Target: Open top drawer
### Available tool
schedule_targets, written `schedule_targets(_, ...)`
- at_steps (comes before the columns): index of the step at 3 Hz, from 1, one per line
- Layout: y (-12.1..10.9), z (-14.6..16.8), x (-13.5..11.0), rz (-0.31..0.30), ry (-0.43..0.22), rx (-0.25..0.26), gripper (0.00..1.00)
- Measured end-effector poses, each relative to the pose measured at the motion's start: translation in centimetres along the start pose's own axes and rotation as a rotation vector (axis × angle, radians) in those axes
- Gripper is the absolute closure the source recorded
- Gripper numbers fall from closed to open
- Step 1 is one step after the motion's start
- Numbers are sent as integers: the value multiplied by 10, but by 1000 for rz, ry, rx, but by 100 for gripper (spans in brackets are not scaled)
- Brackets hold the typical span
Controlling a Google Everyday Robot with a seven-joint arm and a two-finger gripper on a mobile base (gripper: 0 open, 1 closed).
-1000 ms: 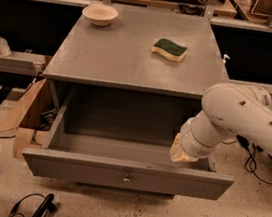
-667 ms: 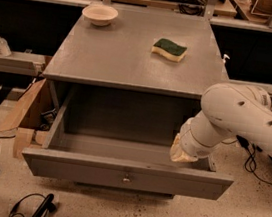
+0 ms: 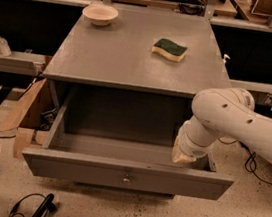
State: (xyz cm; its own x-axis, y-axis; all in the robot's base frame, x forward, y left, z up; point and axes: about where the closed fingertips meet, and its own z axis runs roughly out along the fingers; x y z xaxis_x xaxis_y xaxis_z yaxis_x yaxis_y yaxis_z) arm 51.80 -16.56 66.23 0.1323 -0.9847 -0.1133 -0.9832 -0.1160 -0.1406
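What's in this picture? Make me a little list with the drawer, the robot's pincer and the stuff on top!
top drawer: pulled far out, knob at the front
pincer: down inside the drawer, at its right side
sponge: on the cabinet top, right of middle
bowl: on the cabinet top, back left

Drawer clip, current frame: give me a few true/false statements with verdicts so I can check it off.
1. The top drawer is pulled out, with the inside of its box in view. True.
2. The gripper is on the knob. False: it is inside the drawer at its right side, behind the front panel, and nothing touches the knob.
3. A sponge lies on the tabletop. True.
4. The bowl sits inside the drawer. False: it stands at a far corner of the tabletop.
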Motion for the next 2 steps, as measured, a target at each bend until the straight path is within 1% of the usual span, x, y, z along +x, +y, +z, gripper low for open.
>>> schedule_targets(1, 45, 12, 0, 61, -26, -79, 100)
schedule_targets(2, 44, 12, 0, 61, -26, -79, 100)
